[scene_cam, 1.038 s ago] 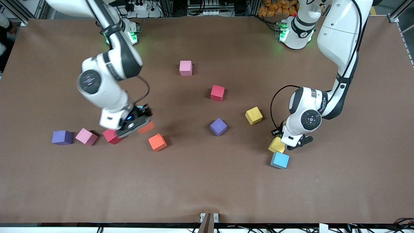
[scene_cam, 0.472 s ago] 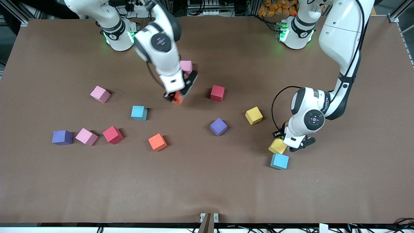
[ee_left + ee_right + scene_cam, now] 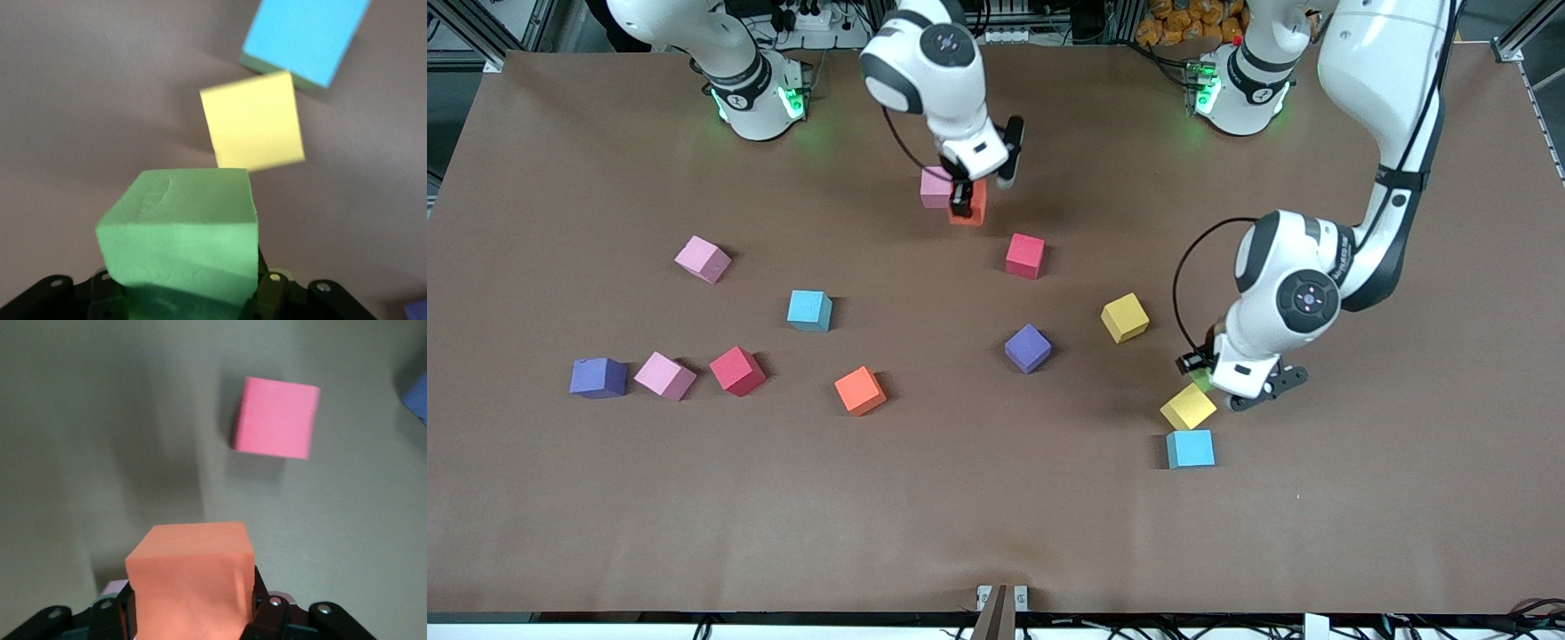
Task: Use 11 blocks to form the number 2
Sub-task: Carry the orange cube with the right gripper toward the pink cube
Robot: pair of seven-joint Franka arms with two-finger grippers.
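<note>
Both hands [image 3: 967, 203] [image 3: 1202, 378] gripping cubes (green [image 3: 180, 233] plain only wrist-side).

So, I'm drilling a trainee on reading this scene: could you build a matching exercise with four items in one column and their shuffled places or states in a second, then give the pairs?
Items:
1. green block
2. orange block in the air
3. light blue block
4. pink block nearest the robot bases

Places or states:
A. on the table, beside the held orange block
B. held by the right tool
C. held by the left tool
D. on the table, just nearer the front camera than a yellow block

Pairs: 1-C, 2-B, 3-D, 4-A
</note>
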